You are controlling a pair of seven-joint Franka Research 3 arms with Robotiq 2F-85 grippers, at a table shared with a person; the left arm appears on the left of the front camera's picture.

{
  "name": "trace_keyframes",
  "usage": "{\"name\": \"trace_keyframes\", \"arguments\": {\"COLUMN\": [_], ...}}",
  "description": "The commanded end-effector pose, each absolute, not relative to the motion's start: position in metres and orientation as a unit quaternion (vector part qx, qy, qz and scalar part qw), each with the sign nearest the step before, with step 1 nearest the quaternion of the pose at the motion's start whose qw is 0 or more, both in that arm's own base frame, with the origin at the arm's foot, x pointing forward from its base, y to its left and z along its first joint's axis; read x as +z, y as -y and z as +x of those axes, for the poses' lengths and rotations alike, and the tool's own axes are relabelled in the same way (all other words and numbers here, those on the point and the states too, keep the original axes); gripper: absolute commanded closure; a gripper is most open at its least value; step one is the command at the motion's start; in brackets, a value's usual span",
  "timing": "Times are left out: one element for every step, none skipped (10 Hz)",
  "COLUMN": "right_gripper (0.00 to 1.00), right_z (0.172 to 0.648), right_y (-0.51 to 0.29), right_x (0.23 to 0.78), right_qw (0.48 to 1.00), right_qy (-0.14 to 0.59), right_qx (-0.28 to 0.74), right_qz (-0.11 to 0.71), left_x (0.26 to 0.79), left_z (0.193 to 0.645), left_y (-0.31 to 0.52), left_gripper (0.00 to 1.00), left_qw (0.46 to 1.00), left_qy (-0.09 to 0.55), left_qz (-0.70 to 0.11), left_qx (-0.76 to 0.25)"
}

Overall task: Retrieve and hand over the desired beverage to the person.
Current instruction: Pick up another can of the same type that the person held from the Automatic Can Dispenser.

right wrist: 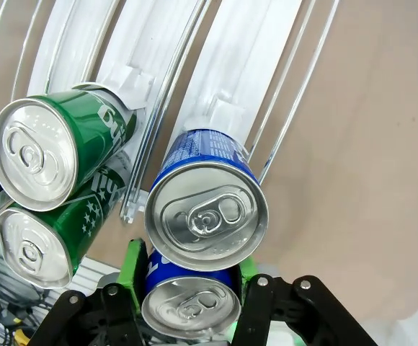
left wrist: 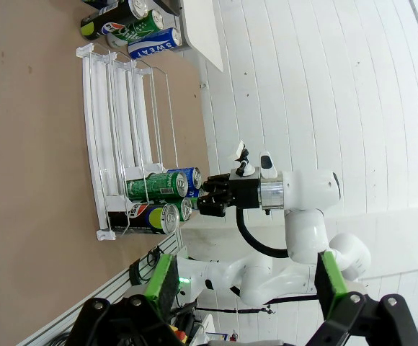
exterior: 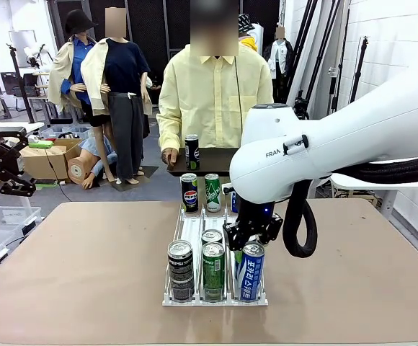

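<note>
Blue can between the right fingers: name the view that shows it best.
Front view: the blue can stands full-length at the rack's front, label showing, the right gripper closed on its top. Right wrist view gives its lid between the green pads; left wrist view has it small and far off.

— Which drink is it?

— The blue can. It has white lettering down its side and a silver top. It stands upright at the near end of the rack, in the right lane (the robot's right), just beside a green can.

— Is it free?

— No. The right gripper sits over its top and is closed on it from both sides. It is not lifted off the rack.

— And the person?

— The person stands at the far side of the table, in a loose pale-yellow shirt with long sleeves. One hand is at the edge of a dark tray.
</note>
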State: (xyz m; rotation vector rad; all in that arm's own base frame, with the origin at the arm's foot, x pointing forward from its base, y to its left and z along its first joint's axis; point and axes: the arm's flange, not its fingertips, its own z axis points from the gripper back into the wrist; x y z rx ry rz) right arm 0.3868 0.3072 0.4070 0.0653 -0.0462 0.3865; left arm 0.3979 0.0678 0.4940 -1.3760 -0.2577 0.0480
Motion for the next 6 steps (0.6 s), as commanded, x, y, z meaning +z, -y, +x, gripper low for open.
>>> {"name": "trace_keyframes", "arguments": {"right_gripper": [1.0, 1.0, 1.0, 1.0, 1.0, 1.0], "right_z": [0.387, 0.387, 0.387, 0.389, 0.39, 0.39], "right_y": [-0.307, -0.307, -0.307, -0.31, -0.312, -0.314], "right_x": [0.407, 0.407, 0.407, 0.413, 0.417, 0.421], "right_qw": [0.98, 0.98, 0.981, 0.979, 0.979, 0.979], "right_qy": [0.023, 0.023, 0.023, 0.025, 0.022, 0.02], "right_qx": [0.197, 0.197, 0.192, 0.196, 0.198, 0.196], "right_qz": [0.032, 0.032, 0.032, 0.041, 0.046, 0.049], "left_x": [0.496, 0.496, 0.496, 0.496, 0.496, 0.496], "left_z": [0.396, 0.396, 0.396, 0.396, 0.396, 0.396], "left_y": [-0.068, -0.068, -0.068, -0.068, -0.068, -0.068], "left_gripper": [0.0, 0.0, 0.0, 0.0, 0.0, 0.0], "left_qw": [0.761, 0.761, 0.761, 0.761, 0.761, 0.761], "left_qy": [0.122, 0.122, 0.122, 0.122, 0.122, 0.122], "left_qz": [-0.636, -0.636, -0.636, -0.636, -0.636, -0.636], "left_qx": [0.022, 0.022, 0.022, 0.022, 0.022, 0.022]}}
